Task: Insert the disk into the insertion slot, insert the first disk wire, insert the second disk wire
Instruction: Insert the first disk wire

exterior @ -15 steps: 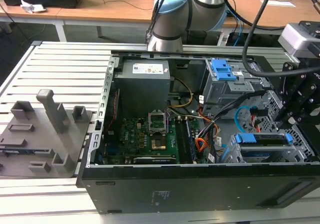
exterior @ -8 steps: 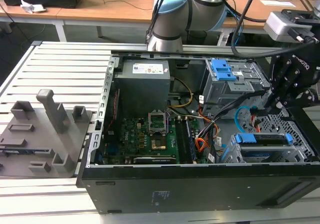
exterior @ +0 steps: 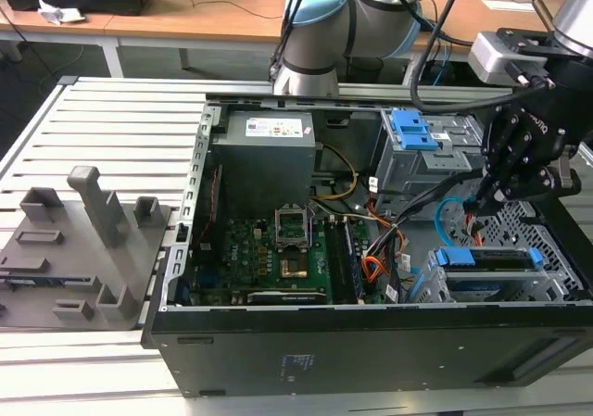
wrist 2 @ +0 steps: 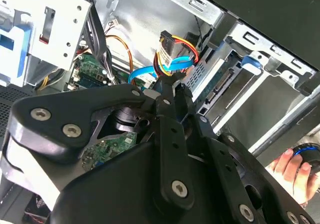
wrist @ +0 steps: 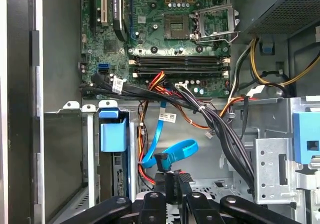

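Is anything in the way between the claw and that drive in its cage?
Nothing solid shows. In the second wrist view the gripper sits beside the disk's connector end in the insertion slot; only the first disk wire and second disk wire crowd its tip.

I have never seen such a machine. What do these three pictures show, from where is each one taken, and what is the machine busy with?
The machine is a robot arm with a gripper at its end. The exterior view comes from a camera standing apart from the arm. It shows an open computer case lying on a slatted table, beside a grey holder block. Both wrist views come from cameras riding on the arm, and they look into the case. The disk, in its blue carrier, already sits in the insertion slot. The gripper reaches down beside it, close to the light blue second disk wire and the orange-red first disk wire. Whether it holds one of them, I cannot tell.
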Controlling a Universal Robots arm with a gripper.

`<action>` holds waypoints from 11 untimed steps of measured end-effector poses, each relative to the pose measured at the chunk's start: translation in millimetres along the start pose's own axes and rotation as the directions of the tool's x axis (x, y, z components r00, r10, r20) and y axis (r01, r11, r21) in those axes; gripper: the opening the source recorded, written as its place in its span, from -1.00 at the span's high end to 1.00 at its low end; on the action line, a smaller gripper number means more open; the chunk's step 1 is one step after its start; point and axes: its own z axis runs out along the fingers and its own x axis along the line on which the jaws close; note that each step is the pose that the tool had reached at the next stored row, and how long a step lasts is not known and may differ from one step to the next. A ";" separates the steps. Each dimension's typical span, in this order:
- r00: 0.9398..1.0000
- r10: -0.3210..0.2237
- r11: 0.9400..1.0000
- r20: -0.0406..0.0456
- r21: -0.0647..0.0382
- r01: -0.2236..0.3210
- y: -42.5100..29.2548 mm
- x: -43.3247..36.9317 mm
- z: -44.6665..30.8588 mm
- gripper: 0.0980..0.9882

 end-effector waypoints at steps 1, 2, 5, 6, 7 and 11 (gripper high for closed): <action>1.000 0.000 1.000 0.000 0.000 0.000 0.0 -0.3 1.0 0.68; 1.000 0.000 1.000 0.000 0.000 0.000 -0.1 -0.5 3.4 0.68; 1.000 0.000 1.000 -0.001 0.000 0.000 -0.3 -0.5 8.2 0.68; 1.000 0.000 1.000 -0.001 0.000 0.000 -0.3 -0.4 8.2 0.68; 1.000 0.000 1.000 -0.001 0.000 0.000 -0.3 -0.5 8.4 0.68; 1.000 0.000 1.000 -0.003 0.000 0.000 0.1 -3.2 2.9 0.68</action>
